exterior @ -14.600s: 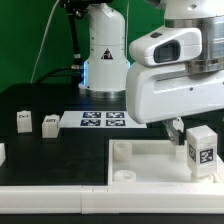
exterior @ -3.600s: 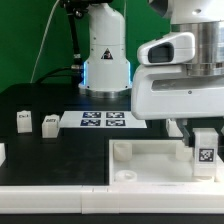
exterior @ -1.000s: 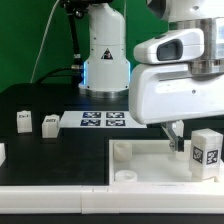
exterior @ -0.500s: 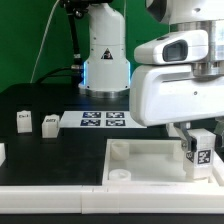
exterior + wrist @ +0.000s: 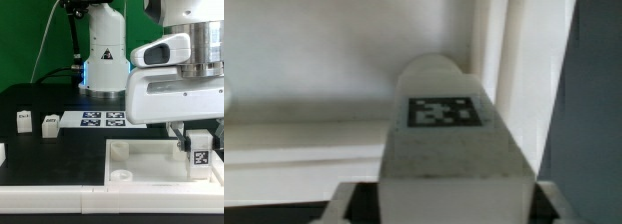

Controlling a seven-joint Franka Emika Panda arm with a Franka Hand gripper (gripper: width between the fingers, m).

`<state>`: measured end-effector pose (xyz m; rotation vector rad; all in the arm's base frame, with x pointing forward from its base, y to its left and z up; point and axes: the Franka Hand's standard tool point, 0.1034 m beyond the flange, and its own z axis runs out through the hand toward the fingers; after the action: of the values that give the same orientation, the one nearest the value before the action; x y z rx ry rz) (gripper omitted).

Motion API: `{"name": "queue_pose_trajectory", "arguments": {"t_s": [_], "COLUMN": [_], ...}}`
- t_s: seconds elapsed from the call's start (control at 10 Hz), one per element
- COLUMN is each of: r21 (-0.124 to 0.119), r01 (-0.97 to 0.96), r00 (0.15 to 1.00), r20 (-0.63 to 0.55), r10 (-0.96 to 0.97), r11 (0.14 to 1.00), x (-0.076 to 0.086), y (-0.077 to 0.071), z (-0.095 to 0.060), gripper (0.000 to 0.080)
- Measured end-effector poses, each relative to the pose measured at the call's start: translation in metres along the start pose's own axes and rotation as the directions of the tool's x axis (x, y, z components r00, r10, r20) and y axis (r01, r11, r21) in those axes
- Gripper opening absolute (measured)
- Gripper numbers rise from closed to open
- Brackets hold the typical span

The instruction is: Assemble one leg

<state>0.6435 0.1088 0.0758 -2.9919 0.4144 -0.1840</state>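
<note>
My gripper (image 5: 194,143) is shut on a leg (image 5: 201,151), a small white block with a black-and-white tag. It holds the leg upright at the corner of the large white tray-like piece (image 5: 140,166) on the exterior view's right. In the wrist view the leg (image 5: 446,140) fills the middle between my fingers (image 5: 352,203), with its tag facing the camera and the tray's wall (image 5: 491,50) behind it. Whether the leg's base touches the tray is hidden. Two more legs (image 5: 24,120) (image 5: 50,124) lie on the black table at the exterior view's left.
The marker board (image 5: 103,120) lies flat behind the tray. The arm's white base (image 5: 105,55) stands at the back. Another white block (image 5: 2,152) shows partly at the exterior view's left edge. The tray has raised corner sockets (image 5: 122,152).
My gripper has turned a little and closed on the leg, staying over the tray's right corner. The tray has shifted slightly; the other parts have not moved.
</note>
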Motion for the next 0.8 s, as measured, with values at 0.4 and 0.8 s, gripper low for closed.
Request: {"name": "queue_pose_trajectory", "arguments": {"t_s": [0.4,0.8], "r21": [0.003,-0.005], "r01": [-0.444,-0.652], "r00": [0.896,0.758], "r20": [-0.017,-0.013], "r10": [0.444,0.652], "r11": [0.896,0.758], "x": [-0.0024,-0.0035], "y": [0.0021,0.0036], "z": [0.0012,0.0013], "gripper": [0.0291,0.0293]}}
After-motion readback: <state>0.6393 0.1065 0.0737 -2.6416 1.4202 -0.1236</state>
